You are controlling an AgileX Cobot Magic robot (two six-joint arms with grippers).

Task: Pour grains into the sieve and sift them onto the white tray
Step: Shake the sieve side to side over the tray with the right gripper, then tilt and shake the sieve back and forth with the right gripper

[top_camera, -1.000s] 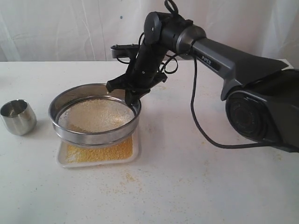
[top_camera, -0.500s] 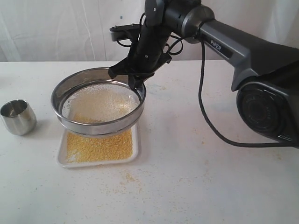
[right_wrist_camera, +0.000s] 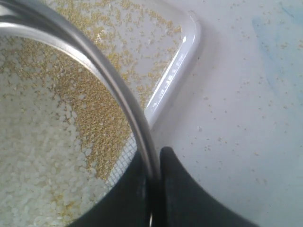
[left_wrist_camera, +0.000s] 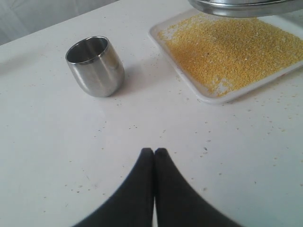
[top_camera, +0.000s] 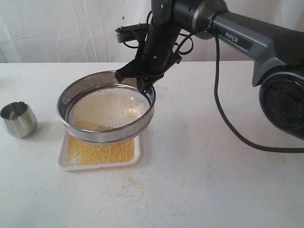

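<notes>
My right gripper (top_camera: 144, 83) (right_wrist_camera: 152, 158) is shut on the far right rim of the sieve (top_camera: 102, 137) (right_wrist_camera: 102, 71), one finger inside and one outside, and holds it in the air, tilted, above the white tray (top_camera: 138, 160) (right_wrist_camera: 182, 71). Pale coarse grains (top_camera: 111, 108) (right_wrist_camera: 33, 156) lie on the mesh. Fine yellow grains (top_camera: 99, 153) (left_wrist_camera: 236, 47) cover the tray floor. The sieve's underside (left_wrist_camera: 236, 7) shows at the edge of the left wrist view. My left gripper (left_wrist_camera: 154, 152) is shut and empty, well above the table, apart from the tray; the exterior view does not show it.
A small steel cup (top_camera: 18, 118) (left_wrist_camera: 94, 66) stands upright and looks empty, left of the tray. Stray grains (top_camera: 130, 183) are scattered on the white tabletop in front of the tray. The right arm (top_camera: 247, 40) and its hanging cable (top_camera: 223, 114) reach in from the right.
The right gripper has lifted the sieve and carried it a little to the right, uncovering more of the tray's yellow grains. The cup has not moved.
</notes>
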